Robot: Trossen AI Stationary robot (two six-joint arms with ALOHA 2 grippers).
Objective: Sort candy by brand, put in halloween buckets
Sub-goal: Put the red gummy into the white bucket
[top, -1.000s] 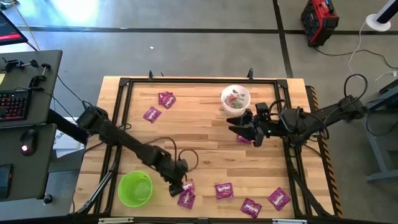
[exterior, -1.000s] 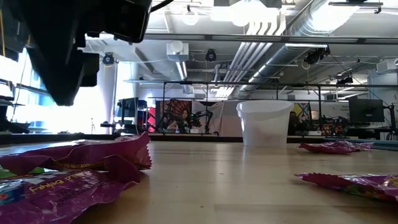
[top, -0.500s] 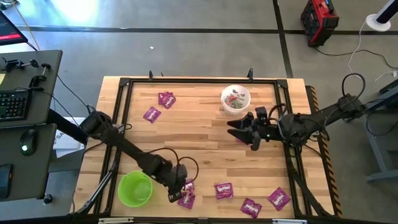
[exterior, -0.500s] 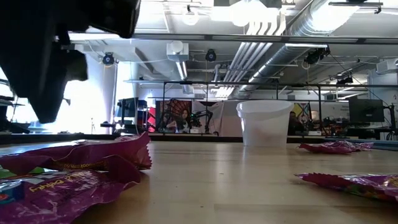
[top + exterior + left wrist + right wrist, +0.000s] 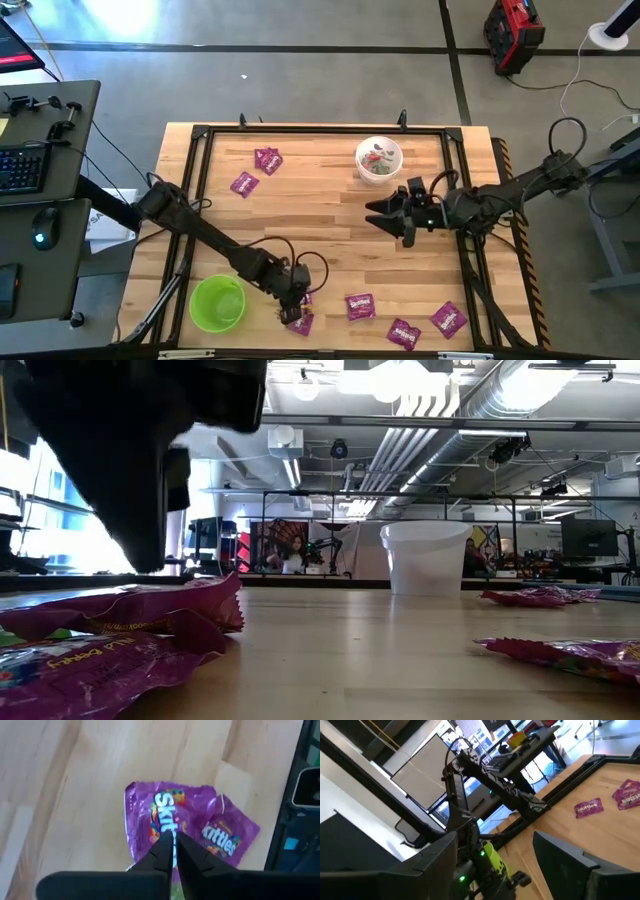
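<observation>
Two purple candy packets lie overlapping near the table's front edge, one [image 5: 160,815] partly over the other [image 5: 230,837], just right of the lime green bucket [image 5: 218,303]. My left gripper [image 5: 295,306] points down at the first packet and is shut above it. The white bucket [image 5: 379,160], with small sweets inside, stands at the far middle. My right gripper [image 5: 385,215] hovers open just in front of that bucket, holding nothing. In the low view the left gripper [image 5: 150,490] hangs over the crumpled packets [image 5: 120,622]. My left gripper comes from above, its fingers pointing down. Its shut fingertips [image 5: 162,845] hover above the packet's printed face [image 5: 161,822]. The packet lies on the table, partly over its neighbour. No wrapper is between the tips.
More purple packets lie at the far left [image 5: 267,158] [image 5: 244,184] and along the front edge [image 5: 360,306] [image 5: 403,333] [image 5: 448,319]. A black frame [image 5: 200,135] borders the wooden table. In the low view, packets [image 5: 540,596] [image 5: 570,652] lie at the right.
My left gripper has moved a little toward the table's near edge and right, settling over the overlapping packets beside the green bucket. My right gripper has sunk slightly and stays open. The packets have not moved.
</observation>
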